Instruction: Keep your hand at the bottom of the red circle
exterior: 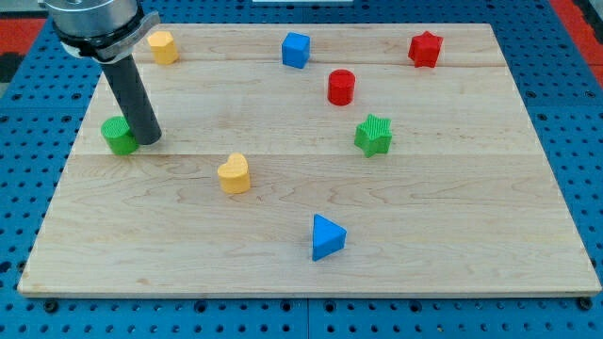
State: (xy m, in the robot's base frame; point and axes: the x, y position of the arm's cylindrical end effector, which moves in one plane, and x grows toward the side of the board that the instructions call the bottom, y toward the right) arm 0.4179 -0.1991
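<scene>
The red circle point(341, 87), a short red cylinder, stands on the wooden board point(424, 217) above the middle, toward the view's top. My tip point(147, 138) is at the end of the dark rod at the view's left, far left of the red circle and a little lower. It sits right next to a green block point(119, 136), against its right side.
A yellow block point(163, 46) is at the top left, a blue cube point(296, 50) at the top middle, a red star point(425, 49) at the top right. A green star point(374, 135), a yellow heart point(234, 174) and a blue triangle point(327, 236) lie lower down.
</scene>
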